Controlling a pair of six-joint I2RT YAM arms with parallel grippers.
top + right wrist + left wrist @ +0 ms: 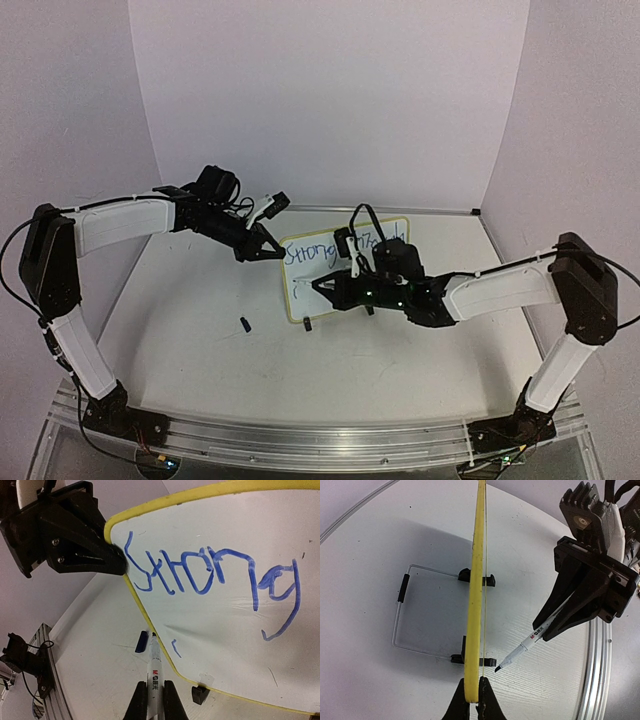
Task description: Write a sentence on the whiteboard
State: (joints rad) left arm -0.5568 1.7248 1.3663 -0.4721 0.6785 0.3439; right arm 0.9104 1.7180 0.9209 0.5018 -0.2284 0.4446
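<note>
Left gripper (472, 702): jaws clamped on the yellow frame of the whiteboard (225, 625), which stands edge-on between them; right gripper (154, 700): jaws clamped on a marker (154, 672), its tip projecting ahead, just beside the board's left frame; blue cap (141, 641) on the table (95, 660) beside that tip.

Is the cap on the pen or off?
Off. The pen shows its bare tip, and what looks like its blue cap lies on the table beside it.
</note>
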